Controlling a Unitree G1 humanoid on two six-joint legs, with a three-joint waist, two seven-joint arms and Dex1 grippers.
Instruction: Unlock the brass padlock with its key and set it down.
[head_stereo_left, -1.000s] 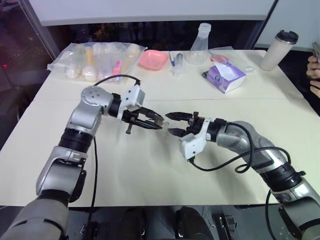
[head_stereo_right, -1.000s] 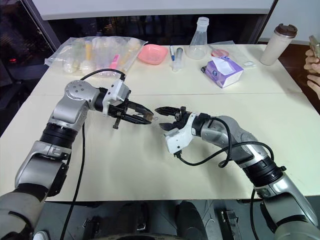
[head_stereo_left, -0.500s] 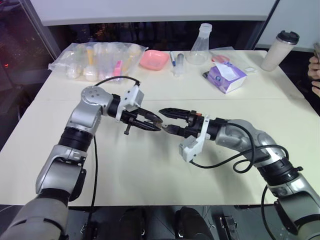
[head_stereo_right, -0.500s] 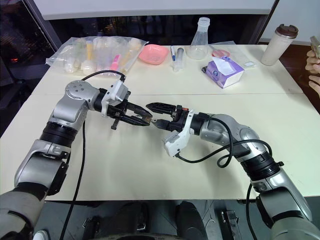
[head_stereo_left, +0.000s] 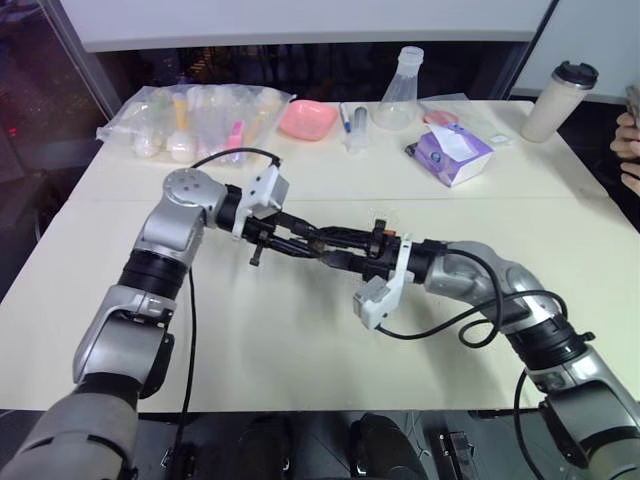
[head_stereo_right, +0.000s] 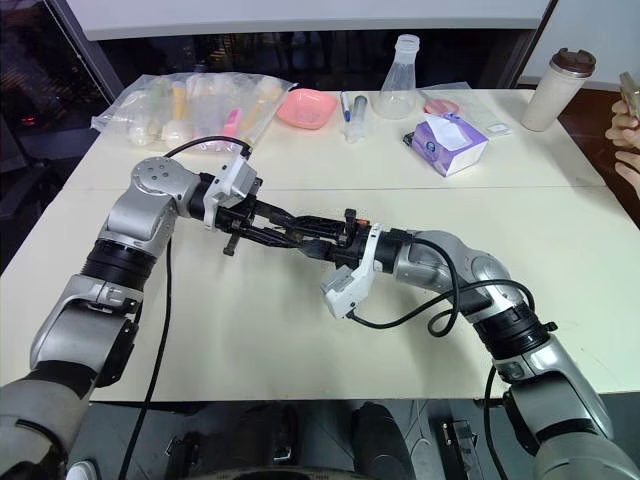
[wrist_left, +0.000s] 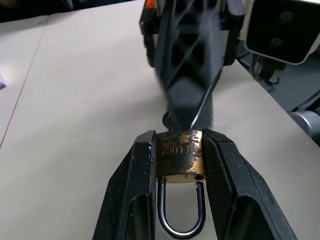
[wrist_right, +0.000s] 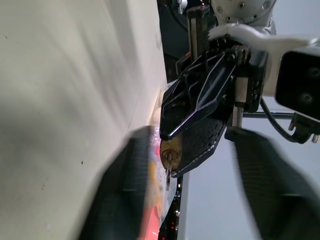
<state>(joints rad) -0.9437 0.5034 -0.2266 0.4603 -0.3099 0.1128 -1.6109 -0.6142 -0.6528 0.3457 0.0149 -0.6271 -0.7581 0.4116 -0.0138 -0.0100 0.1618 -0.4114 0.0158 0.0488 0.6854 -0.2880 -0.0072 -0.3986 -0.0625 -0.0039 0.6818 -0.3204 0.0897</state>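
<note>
Over the table (head_stereo_left: 300, 330) centre, both grippers meet tip to tip. Left gripper (wrist_left: 176, 150) has its jaws clamped on the padlock (wrist_left: 180, 157), body squeezed between the two pads, silvery shackle (wrist_left: 181, 210) looping back toward the wrist (sprung open, one leg out of its hole). Key (wrist_right: 168, 167) sticks out of the padlock's bottom face. Right gripper (head_stereo_right: 318, 237) comes in from 3 o'clock with its fingers around that key end; they look blurred, so I cannot tell whether they have closed on the key. Lock is held clear of the tabletop, and the right fingers block most of the key from the left wrist camera.

Clutter sits well apart along the far edge: bag (head_stereo_left: 195, 120) of tubes at 11 o'clock, pink dish (head_stereo_left: 306, 118) and flask (head_stereo_left: 398, 90) at 12, tissue pack (head_stereo_left: 450, 152) at 1, cup (head_stereo_left: 558, 100) at 2. Person's hand (head_stereo_left: 630, 150) at the 3 o'clock edge.
</note>
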